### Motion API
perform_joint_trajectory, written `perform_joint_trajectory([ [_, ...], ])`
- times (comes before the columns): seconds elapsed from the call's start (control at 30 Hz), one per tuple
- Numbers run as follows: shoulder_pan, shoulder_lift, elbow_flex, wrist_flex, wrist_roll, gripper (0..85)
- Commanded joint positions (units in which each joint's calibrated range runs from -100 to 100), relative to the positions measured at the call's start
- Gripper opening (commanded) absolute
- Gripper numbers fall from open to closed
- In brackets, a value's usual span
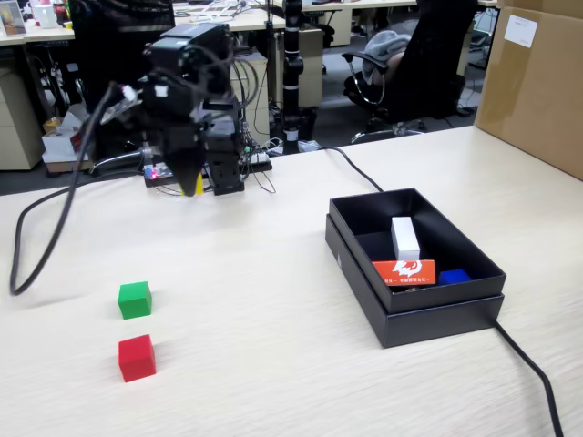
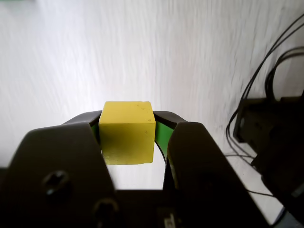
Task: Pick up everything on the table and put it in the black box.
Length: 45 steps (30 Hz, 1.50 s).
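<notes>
- Fixed view: I see the gripper [image 1: 193,185] raised at upper left over the table [image 1: 255,300], a sliver of the yellow cube [image 1: 198,186] at its tip; green cube [image 1: 135,299] and red cube [image 1: 137,358] lie lower left — black box [image 1: 414,314] at right.
- Wrist view: my gripper [image 2: 128,137] is clamped on the yellow cube [image 2: 127,138], centre frame.

Pale matt wood-grain table [image 1: 273,300], matt black box [image 1: 428,314], brown cardboard carton [image 1: 537,91]
</notes>
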Motion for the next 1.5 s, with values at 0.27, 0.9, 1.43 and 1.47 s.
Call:
perform_joint_trajectory([
  [0.27, 23.6, -11.8, 8.0, 0.4, 17.1, 0.8],
  [0.9, 28.4, 65.4, 58.1, 7.2, 23.8, 0.9],
  [1.43, 28.3, 71.4, 55.5, 8.9, 24.7, 24.5],
  [1.47, 28.4, 69.9, 55.4, 8.9, 24.7, 25.5],
])
